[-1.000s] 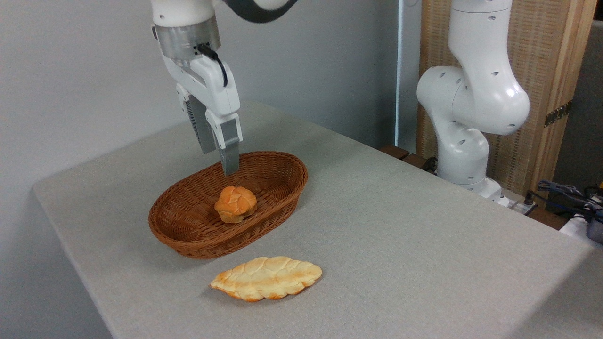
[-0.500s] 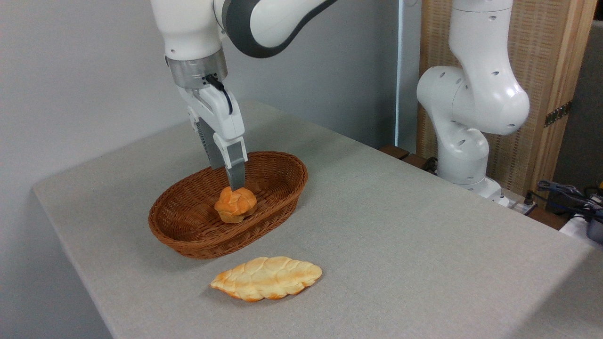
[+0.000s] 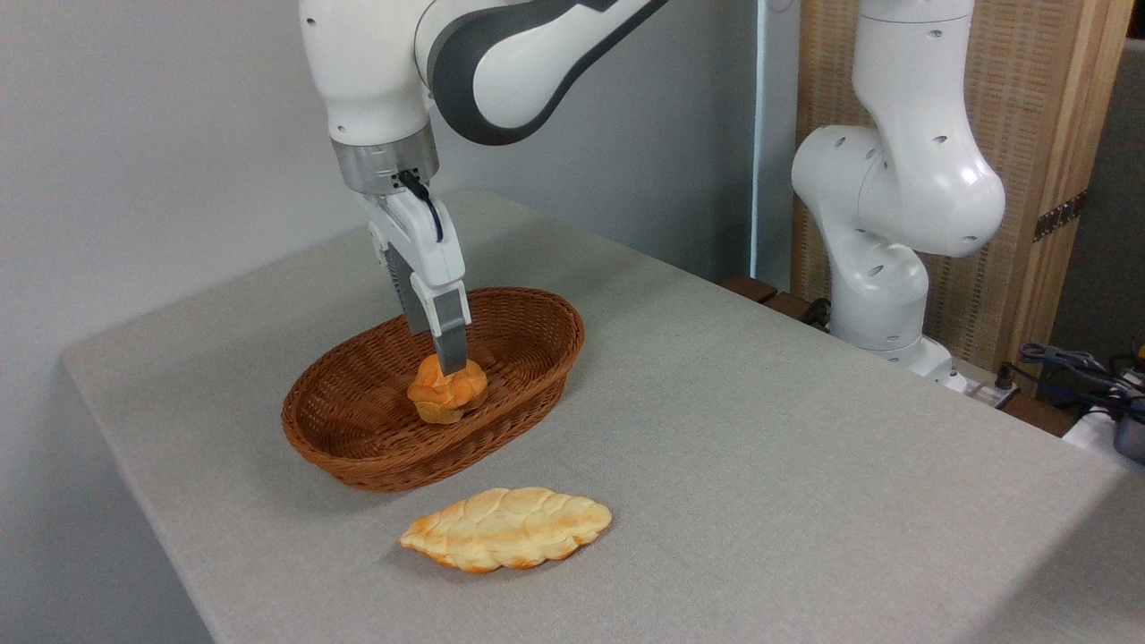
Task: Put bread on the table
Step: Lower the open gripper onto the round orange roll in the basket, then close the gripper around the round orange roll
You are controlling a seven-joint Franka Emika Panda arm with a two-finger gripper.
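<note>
The bread (image 3: 445, 396), a small round orange-brown bun with a knotted top, lies inside a brown wicker basket (image 3: 376, 461) on the grey table (image 3: 769, 447). My gripper (image 3: 442, 354) points down into the basket right at the bun. Its near finger (image 3: 452, 344) overlaps the bun's top, and the far finger sits behind it with a gap between them. The gripper is open, and the bun rests on the basket floor. Whether the fingers touch the bun is not clear.
A pale yellow braided loaf (image 3: 506, 529) lies on the table in front of the basket. The arm's white base (image 3: 881, 268) stands at the back right, with cables (image 3: 1078, 367) beyond the table's right edge. A grey wall runs behind.
The gripper has come down and slightly right, from above the basket's far rim to the top of the bun. The bun, basket and loaf have not moved.
</note>
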